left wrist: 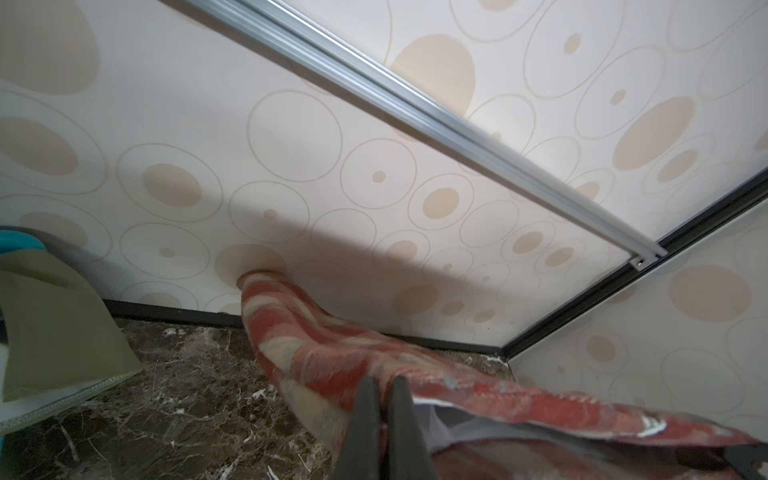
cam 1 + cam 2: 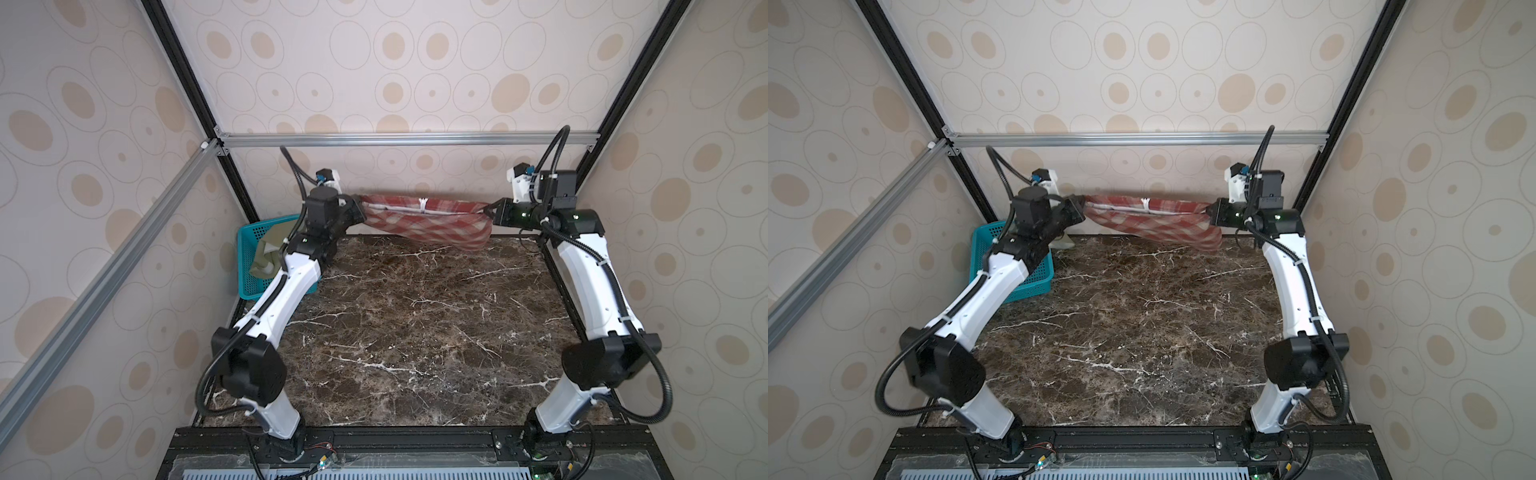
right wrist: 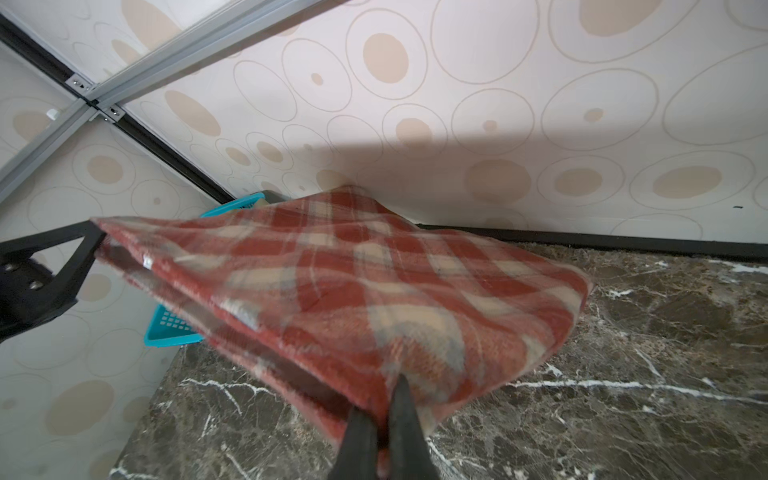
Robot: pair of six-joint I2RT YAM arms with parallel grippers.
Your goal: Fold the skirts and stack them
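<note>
**Left tool** (image 2: 360, 212): pressed together, pinching one end of the plaid skirt (image 2: 428, 226) at its upper edge. Holds that end up above the worktop (image 2: 415, 332). In the left wrist view, shows two dark fingers (image 1: 365, 415) closed, with red-and-cream cloth between and beyond them.

**Right tool** (image 2: 490, 211): likewise pressed together, pinching the opposite end of the same garment. Points toward the left tool, well apart from it. In the right wrist view, grips a corner of the cloth between dark fingers (image 3: 403, 436), with the left tool visible at the far end of the stretched edge.

**Plaid skirt:** hangs between the two tools as a sagging band, taut along the upper edge. Droops lower near the right tool than near the left. Shows a pale lining and a small white tag about midway between the tools in both top views. Hangs close to the back wall (image 2: 415, 83), over the far edge of the worktop. Cannot tell whether the lowest fold touches the surface.

**Olive skirt** (image 2: 270, 249): sits crumpled in the teal basket (image 2: 249, 274), beside and below the left tool, on the side away from the right tool. Spills partly over the basket's rim, showing a paler stitched hem in the left wrist view. Apart from both tools.

**Worktop:** dark marble pattern with white veins, spread beneath both tools and back toward the arm bases.
</note>
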